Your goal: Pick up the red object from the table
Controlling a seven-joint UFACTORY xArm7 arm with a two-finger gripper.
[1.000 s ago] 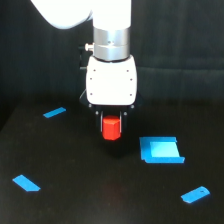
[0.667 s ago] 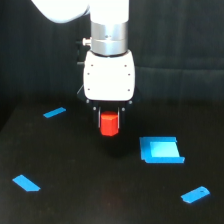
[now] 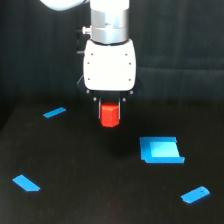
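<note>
We saw the white gripper [image 3: 110,111] clamped on the small bright red-orange block [image 3: 110,115], held clear above the matte black table [image 3: 90,195], near a flat blue square piece [image 3: 161,150].

Red object [image 3: 110,115]: small, chunky, bright red-orange block, upright, clamped in my gripper [image 3: 110,111], held clear above the table [image 3: 90,200]. Table: wide, flat, matte black surface; block hangs over its middle, toward the far edge.

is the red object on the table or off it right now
Off it. The red object hangs from the gripper, with bare table showing below it.
</note>
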